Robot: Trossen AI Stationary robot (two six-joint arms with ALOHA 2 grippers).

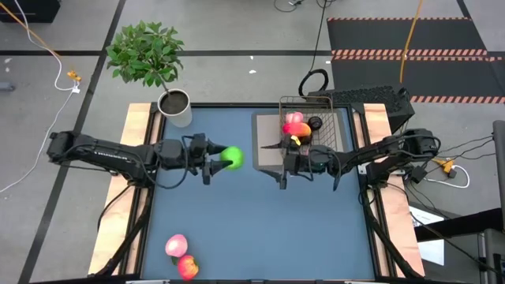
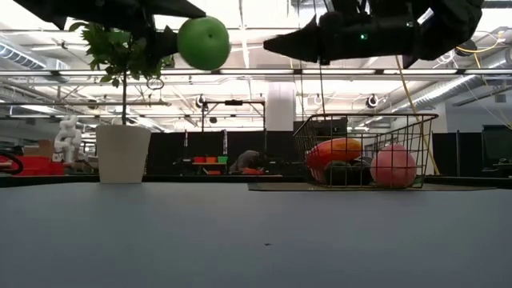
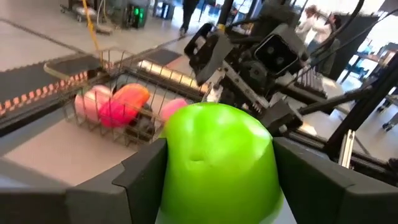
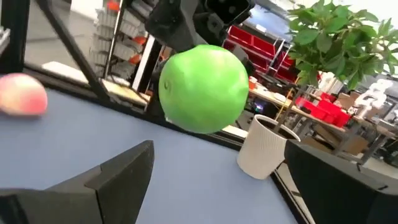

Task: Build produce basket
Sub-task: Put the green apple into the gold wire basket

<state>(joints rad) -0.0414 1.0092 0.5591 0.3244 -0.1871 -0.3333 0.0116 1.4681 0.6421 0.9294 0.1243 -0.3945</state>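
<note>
My left gripper [image 1: 222, 160] is shut on a green apple [image 1: 233, 157], held high above the table's middle; the apple also shows in the low view [image 2: 203, 42] and in the right wrist view [image 4: 204, 88]. My right gripper [image 1: 272, 165] is open and empty, facing the apple from the right, a little apart from it. The wire basket [image 1: 309, 126] stands at the far right on a grey mat and holds pink and orange produce [image 2: 356, 160]. Two pink-red fruits [image 1: 181, 256] lie near the table's near edge. My left gripper pinches the green apple by its two opposite sides [image 3: 171, 163] between its two fingers. The fingers come level from the table's left. The apple is lifted clear, high above the table, sticking out past the fingertips.
A white pot [image 1: 175, 107] with a leafy plant stands at the far left corner. The grey mat [image 1: 268, 138] lies under the basket. Bare blue table [image 1: 260, 229] spreads across the middle and near side.
</note>
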